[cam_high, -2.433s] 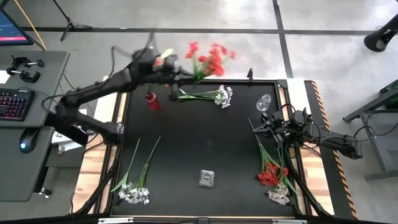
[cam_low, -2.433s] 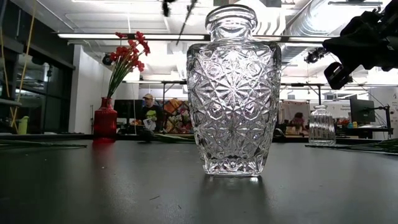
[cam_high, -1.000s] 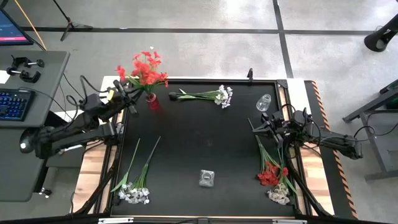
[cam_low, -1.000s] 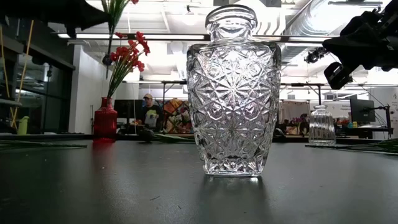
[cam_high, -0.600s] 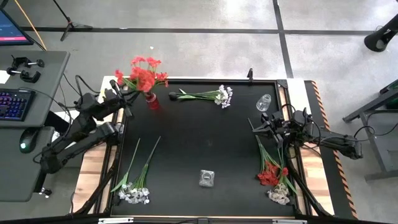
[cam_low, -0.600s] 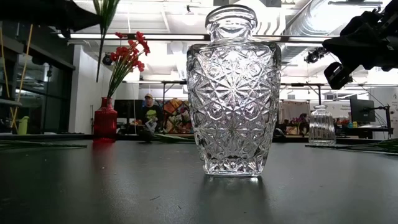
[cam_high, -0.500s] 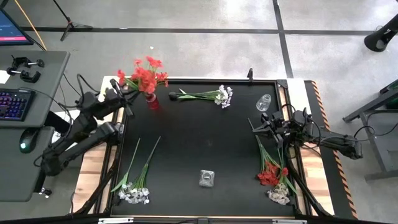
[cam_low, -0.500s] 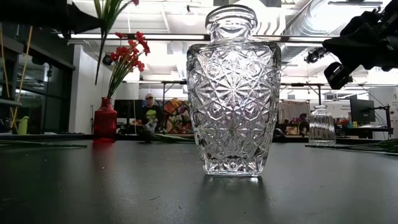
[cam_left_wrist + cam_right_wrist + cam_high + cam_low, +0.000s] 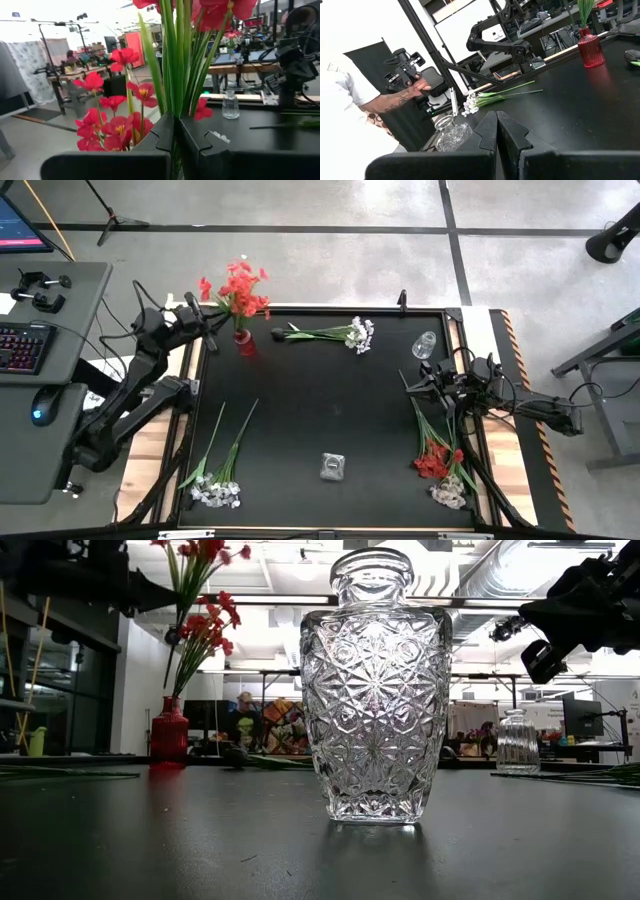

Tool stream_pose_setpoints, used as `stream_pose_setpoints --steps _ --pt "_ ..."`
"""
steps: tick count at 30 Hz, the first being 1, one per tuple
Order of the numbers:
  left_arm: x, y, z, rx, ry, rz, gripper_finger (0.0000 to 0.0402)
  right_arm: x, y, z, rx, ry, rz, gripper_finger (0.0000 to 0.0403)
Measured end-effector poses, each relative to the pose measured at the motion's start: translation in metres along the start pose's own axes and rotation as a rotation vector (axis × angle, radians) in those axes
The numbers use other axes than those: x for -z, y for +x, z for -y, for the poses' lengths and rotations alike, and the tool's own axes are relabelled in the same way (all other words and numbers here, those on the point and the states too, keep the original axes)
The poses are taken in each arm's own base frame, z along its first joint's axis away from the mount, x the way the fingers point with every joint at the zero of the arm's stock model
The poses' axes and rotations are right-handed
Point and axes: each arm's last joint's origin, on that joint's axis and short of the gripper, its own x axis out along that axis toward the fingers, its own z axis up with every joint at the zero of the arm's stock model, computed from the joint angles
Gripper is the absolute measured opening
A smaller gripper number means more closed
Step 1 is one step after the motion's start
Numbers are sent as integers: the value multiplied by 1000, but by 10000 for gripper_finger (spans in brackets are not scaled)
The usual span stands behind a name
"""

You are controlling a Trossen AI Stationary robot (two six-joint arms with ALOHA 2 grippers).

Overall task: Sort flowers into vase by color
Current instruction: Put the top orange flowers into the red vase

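My left gripper (image 9: 207,321) hovers at the table's far left corner, shut on a spray of red flowers (image 9: 196,554) with green stems. Just beside it stands a red vase (image 9: 243,341), which holds more red flowers (image 9: 207,623). Across the table, near the right edge, my right gripper (image 9: 408,385) hangs shut with nothing in it. White flowers lie flat at the far edge (image 9: 352,333) and at the near left (image 9: 216,491). Red (image 9: 434,461) and white (image 9: 449,496) flowers lie at the near right. My left gripper pinches the bundle of green stems (image 9: 175,100) between its two fingers, partway up the spray. The fingers are level, come from the table's left side and lie across the stems. The spray stands upright and clear of the table. Its blossoms are above the fingers and its stem ends (image 9: 166,675) hang below.
A large cut-glass vase (image 9: 333,467) stands near the middle of the front edge. A small clear bottle (image 9: 425,344) stands at the far right. A desk with a keyboard (image 9: 22,345) is left of the table. A person (image 9: 355,120) stands beyond the table's near side.
My left arm has swung about its base, and the gripper has moved a little toward the red vase and rolled. It stays shut on the red spray. The spray's blossoms, earlier above the low view's top, now show in it.
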Motion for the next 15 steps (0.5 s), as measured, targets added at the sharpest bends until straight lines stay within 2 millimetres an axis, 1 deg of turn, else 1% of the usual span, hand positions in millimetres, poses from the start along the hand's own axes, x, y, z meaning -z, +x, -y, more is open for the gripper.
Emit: stream_pose_setpoints --steps 8,15 --pt "2 6 -14 7 -10 24 0 0 0 0 0 0 0 0" --pt "10 13 -18 31 -56 -11 0 0 0 0 0 0 0 0"
